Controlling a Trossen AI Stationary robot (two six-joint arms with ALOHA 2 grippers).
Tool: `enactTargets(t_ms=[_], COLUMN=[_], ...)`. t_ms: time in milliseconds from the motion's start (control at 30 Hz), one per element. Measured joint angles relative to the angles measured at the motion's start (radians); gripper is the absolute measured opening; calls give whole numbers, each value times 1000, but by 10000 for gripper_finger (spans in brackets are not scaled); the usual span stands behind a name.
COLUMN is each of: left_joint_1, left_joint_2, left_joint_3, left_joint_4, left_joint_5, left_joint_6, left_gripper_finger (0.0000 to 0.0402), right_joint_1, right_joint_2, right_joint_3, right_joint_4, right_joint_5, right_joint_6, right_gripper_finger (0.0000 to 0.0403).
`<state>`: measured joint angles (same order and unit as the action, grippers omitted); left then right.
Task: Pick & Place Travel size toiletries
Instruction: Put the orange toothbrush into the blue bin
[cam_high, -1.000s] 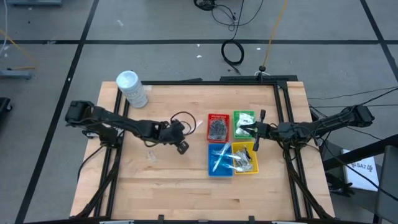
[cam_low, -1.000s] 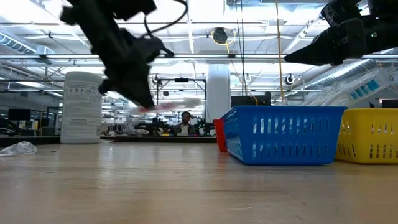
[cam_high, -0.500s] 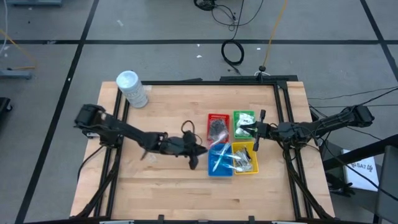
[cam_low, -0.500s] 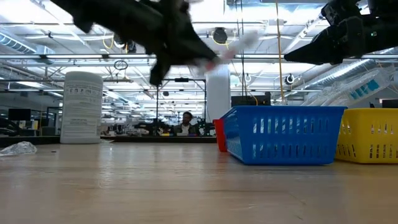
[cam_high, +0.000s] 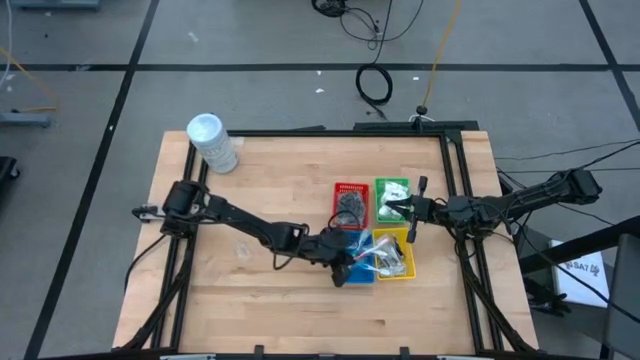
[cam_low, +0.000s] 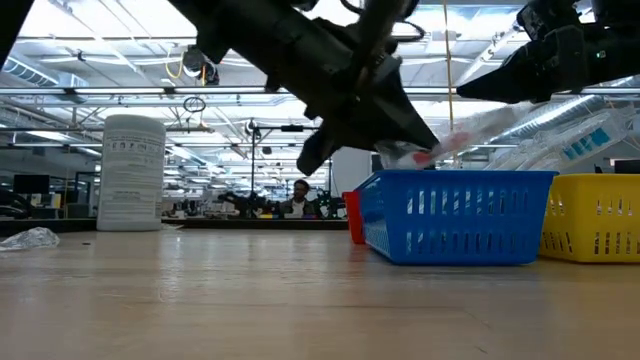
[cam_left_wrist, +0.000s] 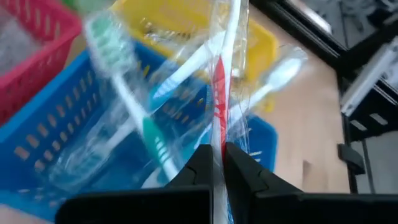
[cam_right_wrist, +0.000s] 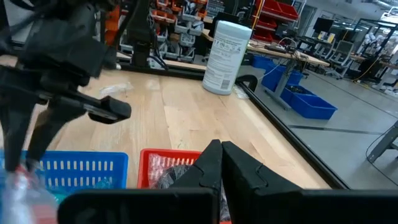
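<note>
My left gripper (cam_high: 345, 268) hovers over the blue tray (cam_high: 340, 240), shut on a slim clear-wrapped red-and-white stick (cam_low: 455, 140). Other wrapped sticks lie in the blue tray (cam_left_wrist: 59, 146), among them a green-and-white one (cam_left_wrist: 127, 109). The red tray (cam_high: 349, 204) holds dark grey bundles, the green tray (cam_high: 392, 190) white packets, and the yellow tray (cam_high: 395, 262) more clear-wrapped pieces. My right gripper (cam_high: 410, 212) waits shut above the green tray. My left gripper pinches the wrapped stick between its two fingers at the red part of its shaft (cam_left_wrist: 219, 134), and the stick runs on lengthwise past the fingertips. It is lifted clear above the blue tray's rim (cam_low: 460, 178), with its far end tilted upward toward the table's right.
A tall white tub (cam_high: 212, 142) stands at the far left corner. A crumpled clear wrapper (cam_high: 243, 250) lies on the wood left of the trays. The four trays sit together right of centre. Bare wood spans the near half. A person sits far off in the room (cam_low: 298, 200).
My left gripper has swung from the middle of the table toward the right edge, carrying the wrapped stick. It rose on the way, then came down to just above the blue tray. Its hold stayed shut throughout.
</note>
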<state>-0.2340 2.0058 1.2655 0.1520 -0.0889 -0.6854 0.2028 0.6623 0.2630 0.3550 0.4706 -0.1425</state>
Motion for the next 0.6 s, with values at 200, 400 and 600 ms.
enactTargets(t_ms=[200,400,600], left_joint_1=[0,-2,-3], left_joint_2=[13,13,13], left_joint_3=[13,12,12], left_joint_4=[-25,-126,-155], left_joint_5=[-49,-111,-140], left_joint_6=[-143,-252,-295], left_gripper_finger=[8,9,18], right_joint_1=[0,0,0], right_joint_2=[0,0,0], right_joint_3=[0,0,0], right_joint_4=[-5,-8,-7], right_joint_5=[0,0,0], right_joint_6=[0,0,0], right_gripper_finger=[0,0,0])
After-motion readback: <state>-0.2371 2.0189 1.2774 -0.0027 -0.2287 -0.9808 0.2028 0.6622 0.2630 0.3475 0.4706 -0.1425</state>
